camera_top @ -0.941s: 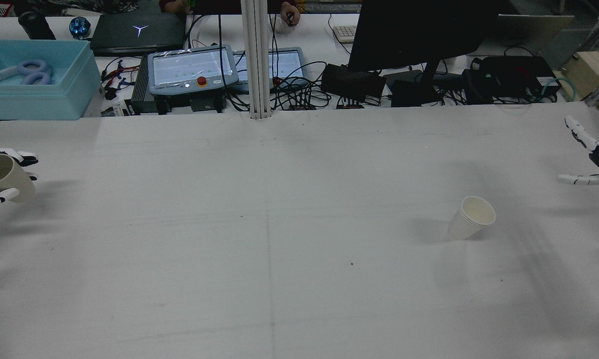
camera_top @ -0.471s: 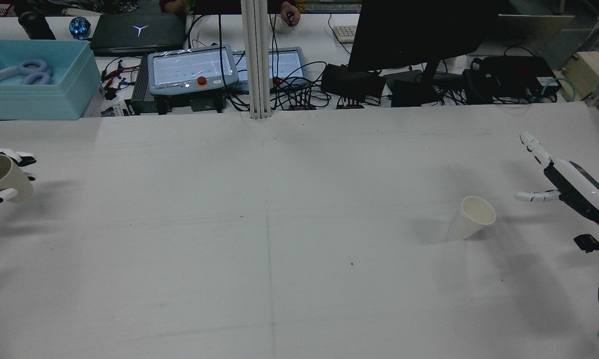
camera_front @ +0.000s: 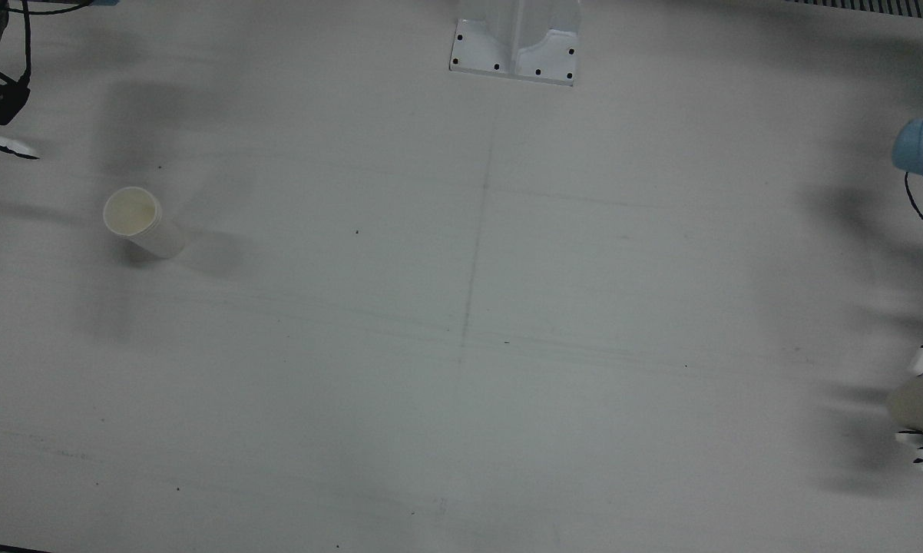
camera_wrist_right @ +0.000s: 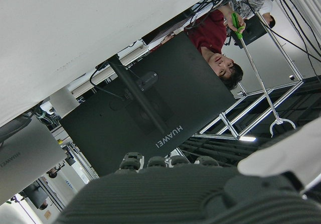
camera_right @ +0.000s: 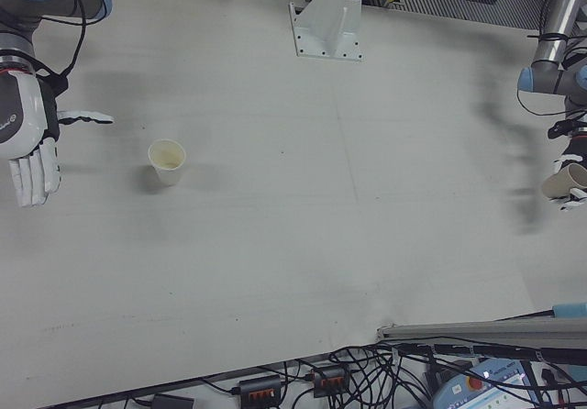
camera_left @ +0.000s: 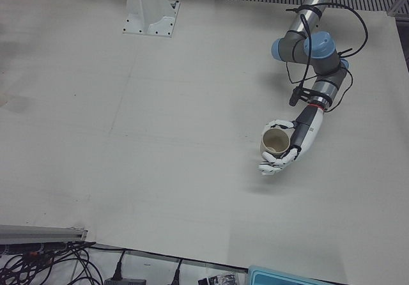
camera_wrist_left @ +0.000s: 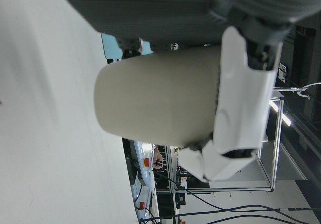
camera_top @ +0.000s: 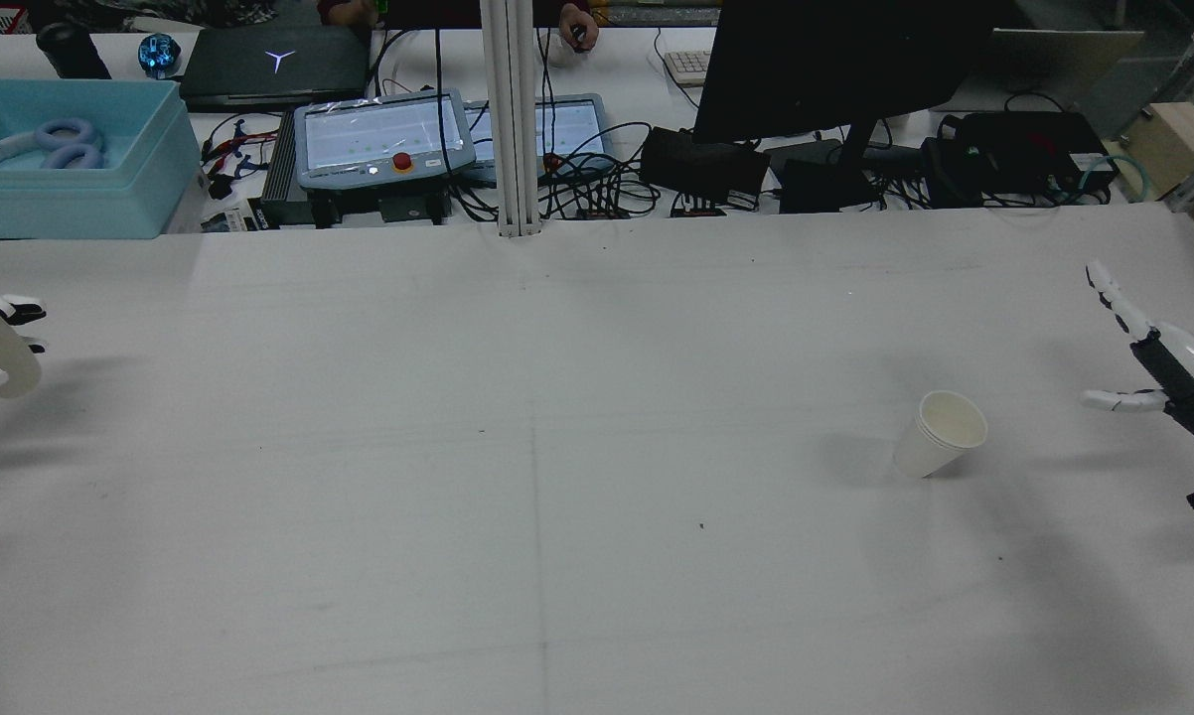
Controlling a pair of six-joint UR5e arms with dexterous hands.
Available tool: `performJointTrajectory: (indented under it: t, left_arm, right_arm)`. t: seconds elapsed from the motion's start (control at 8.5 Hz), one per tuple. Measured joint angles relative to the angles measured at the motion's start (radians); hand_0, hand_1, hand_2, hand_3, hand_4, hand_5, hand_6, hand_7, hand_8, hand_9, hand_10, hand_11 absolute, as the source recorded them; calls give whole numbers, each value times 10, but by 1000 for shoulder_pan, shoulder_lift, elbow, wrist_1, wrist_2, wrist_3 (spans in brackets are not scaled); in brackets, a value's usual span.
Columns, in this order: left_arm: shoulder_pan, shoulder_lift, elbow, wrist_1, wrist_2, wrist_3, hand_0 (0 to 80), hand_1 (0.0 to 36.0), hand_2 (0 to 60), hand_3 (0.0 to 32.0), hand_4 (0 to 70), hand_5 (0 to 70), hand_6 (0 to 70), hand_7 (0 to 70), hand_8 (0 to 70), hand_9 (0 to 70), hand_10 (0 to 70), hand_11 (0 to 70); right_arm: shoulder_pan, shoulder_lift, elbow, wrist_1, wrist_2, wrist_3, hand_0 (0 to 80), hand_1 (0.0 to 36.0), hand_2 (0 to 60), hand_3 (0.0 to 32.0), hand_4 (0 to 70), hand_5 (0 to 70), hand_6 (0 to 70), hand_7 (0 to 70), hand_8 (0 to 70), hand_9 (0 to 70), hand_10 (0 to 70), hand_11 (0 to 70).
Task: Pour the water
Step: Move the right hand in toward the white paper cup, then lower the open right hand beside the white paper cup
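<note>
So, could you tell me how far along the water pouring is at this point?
Done: the left robot hand has grasped the beige cup and holds it upright off the table. In hand: the open right robot hand sits beside the white paper cup, apart from it. Left: bringing the cups together and pouring; they are on opposite sides of the table.

A beige cup [camera_left: 276, 142] sits in the grip of the left hand [camera_left: 285, 152], held clear of the table at the far 9 o'clock edge of the rear view, upright with its open mouth up. A white paper cup [camera_top: 940, 433] stands upright on the white table [camera_top: 557, 477] toward 4 o'clock of the rear view's centre, touched by nothing, its inside pale; whether it holds anything cannot be told.
</note>
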Motion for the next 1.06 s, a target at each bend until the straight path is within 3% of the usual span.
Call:
performJointTrajectory:
  t: [0.24, 0.35, 0.59, 0.71, 0.82, 1.06]
  left_arm:
    - [-1, -2, 1, 6, 2, 0, 700, 360, 600, 0, 263, 700, 218, 286, 162, 212, 190, 310]
    - [-2, 0, 0, 7, 2, 0, 700, 360, 600, 0, 263, 700, 217, 285, 161, 211, 189, 309]
    - [-4, 3, -2, 8, 2, -1, 708, 360, 600, 0, 264, 700, 220, 287, 161, 211, 189, 309]
    - [-4, 4, -2, 8, 2, -1, 710, 360, 600, 0, 265, 700, 220, 288, 161, 211, 189, 309]
    - [-3, 3, -2, 8, 2, 0, 708, 360, 600, 0, 265, 700, 220, 286, 160, 210, 187, 307]
    - [-3, -1, -2, 10, 2, 0, 706, 360, 600, 0, 264, 700, 219, 285, 159, 209, 187, 306]
  right_arm:
    - [-11, 5, -3, 11, 4, 30, 201, 50, 154, 0, 22, 0, 27, 27, 0, 0, 33, 52]
    - [-19, 30, -14, 12, 11, 74, 196, 47, 152, 0, 34, 0, 35, 42, 0, 0, 30, 48]
    - [-31, 57, -34, -6, 45, 256, 196, 50, 143, 0, 0, 0, 8, 0, 0, 0, 39, 62]
    - [-47, 61, -56, -51, 51, 405, 333, 77, 150, 0, 14, 0, 22, 18, 0, 0, 29, 49]
    - [-66, 61, -90, -96, 49, 537, 413, 110, 150, 0, 23, 0, 19, 21, 0, 0, 22, 43]
    - [-93, 67, -141, -144, -3, 684, 457, 146, 162, 0, 9, 1, 0, 0, 0, 0, 7, 25]
